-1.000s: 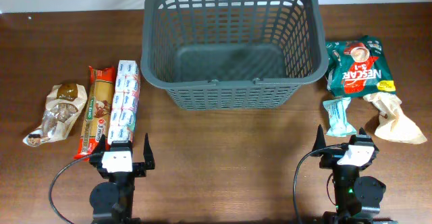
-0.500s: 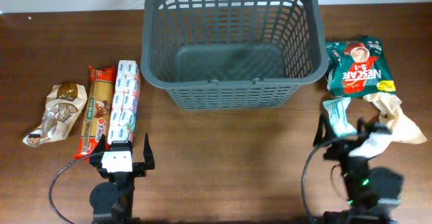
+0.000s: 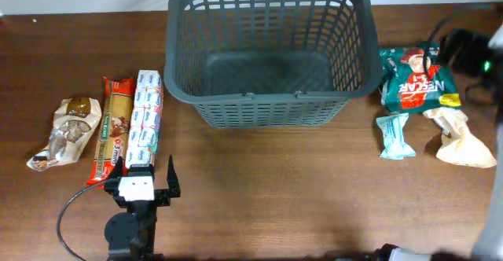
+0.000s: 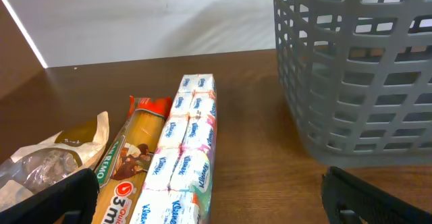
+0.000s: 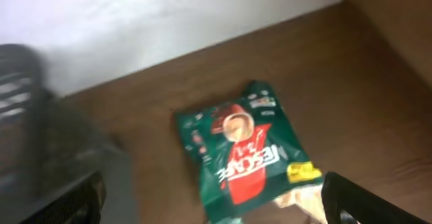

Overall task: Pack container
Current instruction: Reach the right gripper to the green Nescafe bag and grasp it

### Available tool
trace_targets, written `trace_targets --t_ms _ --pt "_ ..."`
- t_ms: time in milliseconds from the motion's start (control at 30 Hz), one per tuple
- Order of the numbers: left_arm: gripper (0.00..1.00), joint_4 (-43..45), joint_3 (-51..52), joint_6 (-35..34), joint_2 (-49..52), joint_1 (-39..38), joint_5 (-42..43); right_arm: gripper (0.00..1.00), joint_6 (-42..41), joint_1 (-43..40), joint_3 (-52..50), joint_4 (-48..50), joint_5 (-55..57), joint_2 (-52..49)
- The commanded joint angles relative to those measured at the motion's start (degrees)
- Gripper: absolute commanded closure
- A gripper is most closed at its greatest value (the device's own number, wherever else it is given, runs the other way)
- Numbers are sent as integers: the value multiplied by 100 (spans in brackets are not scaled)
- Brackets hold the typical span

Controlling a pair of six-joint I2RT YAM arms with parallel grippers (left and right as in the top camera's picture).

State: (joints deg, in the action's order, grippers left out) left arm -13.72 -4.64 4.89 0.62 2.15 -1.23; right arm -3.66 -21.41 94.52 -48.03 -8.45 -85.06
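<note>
Dark grey lattice plastic basket [image 3: 267, 113] — labels beside it.
Green "Nescafé" bag [image 5: 246, 153], "Kleenex" tissue packs [image 4: 185, 150]; left gripper [image 4: 210, 205], right gripper [image 5: 212, 200] — both spread wide.

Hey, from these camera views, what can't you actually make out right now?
- Overhead: the right pincer is motion blur at the right edge; its jaws are unreadable in that view.
- Right wrist: the basket is blurred and cut off by the left edge.
- Left wrist: the pasta pack runs off the bottom edge, the clear bag off the left edge.
- Overhead: the clear bag's contents are too small to identify.
</note>
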Motion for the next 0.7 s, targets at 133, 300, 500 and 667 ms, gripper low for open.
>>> trace_targets --t_ms 133,300,500,667 --pt "1 17 44 -15 -33 -24 42 1 243 146 568 11 -142 -1576" --pt "1 17 44 -15 -33 -24 42 1 240 417 568 15 444 -2426" --pt "1 17 44 -15 -33 -24 42 1 748 870 568 35 1519 -3023" --pt "1 17 44 -15 -33 -24 42 1 944 977 566 273 1821 -3432"
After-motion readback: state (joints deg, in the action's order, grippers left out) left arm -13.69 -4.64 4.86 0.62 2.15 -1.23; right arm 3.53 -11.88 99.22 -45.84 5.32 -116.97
